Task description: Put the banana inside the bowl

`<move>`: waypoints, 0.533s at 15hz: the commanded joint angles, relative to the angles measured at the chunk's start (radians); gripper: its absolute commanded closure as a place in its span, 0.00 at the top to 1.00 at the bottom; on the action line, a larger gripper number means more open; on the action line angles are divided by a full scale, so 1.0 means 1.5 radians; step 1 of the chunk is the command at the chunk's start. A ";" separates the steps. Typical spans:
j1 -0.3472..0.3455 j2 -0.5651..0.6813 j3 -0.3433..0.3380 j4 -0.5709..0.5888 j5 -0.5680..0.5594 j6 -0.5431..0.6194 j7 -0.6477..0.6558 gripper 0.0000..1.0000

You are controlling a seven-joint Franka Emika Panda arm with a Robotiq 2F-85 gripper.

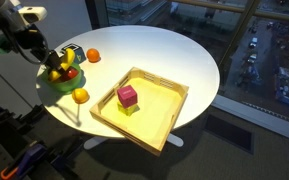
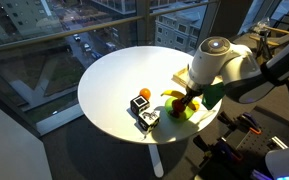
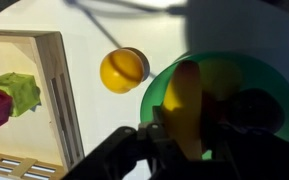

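The yellow banana [image 3: 185, 100] is held between my gripper's [image 3: 189, 142] dark fingers, directly over the shallow green bowl [image 3: 267, 72]. Its lower end is inside the bowl's rim. In an exterior view the gripper [image 1: 52, 62] is low over the bowl [image 1: 50, 86] at the table's edge, with the banana [image 1: 59, 70] in it. In an exterior view the banana [image 2: 172, 97] sticks out beside the gripper [image 2: 188, 102], above the bowl [image 2: 201, 115]. Whether the banana touches the bowl's floor is hidden by the fingers.
A round orange fruit [image 3: 122, 70] lies just outside the bowl, another farther back [image 1: 93, 56]. The square yellow wooden tray [image 1: 169, 120] holds a magenta block [image 1: 127, 95] and a green block [image 3: 19, 90]. A small dark object [image 2: 145, 118] stands on the table.
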 commanded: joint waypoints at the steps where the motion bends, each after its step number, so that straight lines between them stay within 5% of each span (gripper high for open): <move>1: 0.000 0.004 -0.009 -0.006 -0.035 0.023 0.031 0.13; 8: 0.000 0.011 -0.011 -0.005 -0.056 0.029 0.050 0.13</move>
